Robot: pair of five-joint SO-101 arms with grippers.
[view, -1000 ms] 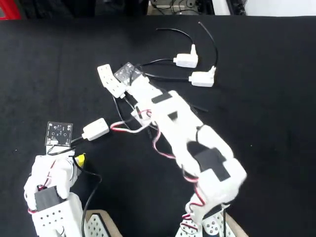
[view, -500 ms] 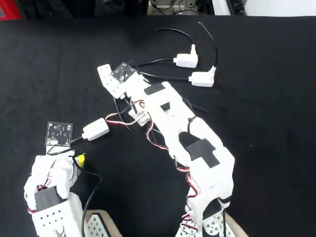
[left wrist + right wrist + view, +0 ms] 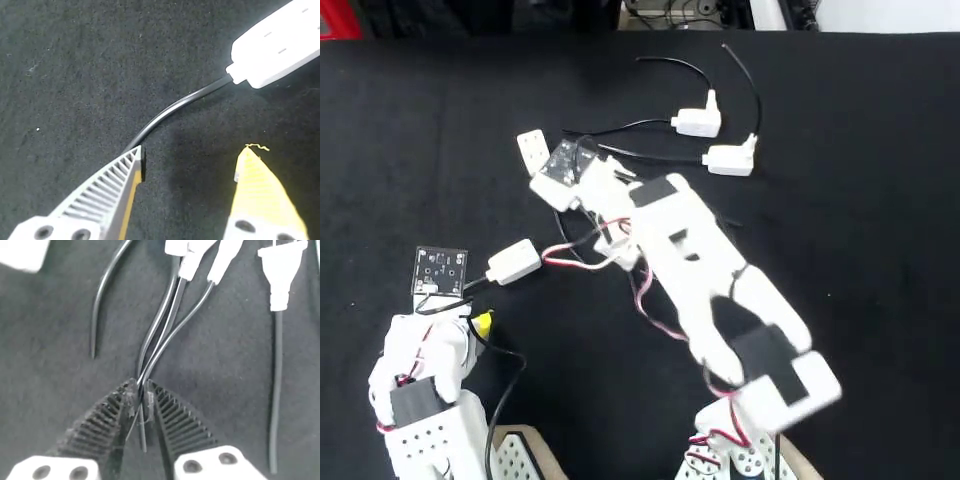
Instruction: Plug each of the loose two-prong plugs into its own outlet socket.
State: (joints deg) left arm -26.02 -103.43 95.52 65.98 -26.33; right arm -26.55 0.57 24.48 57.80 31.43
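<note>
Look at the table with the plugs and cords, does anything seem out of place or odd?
Yes. The right gripper has its jaws pinched on thin black cords rather than on a plug body, which looks odd for plugging in. A two-prong plug lies loose beside those cords, not in any socket.

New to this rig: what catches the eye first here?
A long white right arm slants across the black table, its right gripper pinched on thin black cords. Nearby lie two white two-prong plugs; the open left gripper sits at the black cord of a white socket block.
</note>
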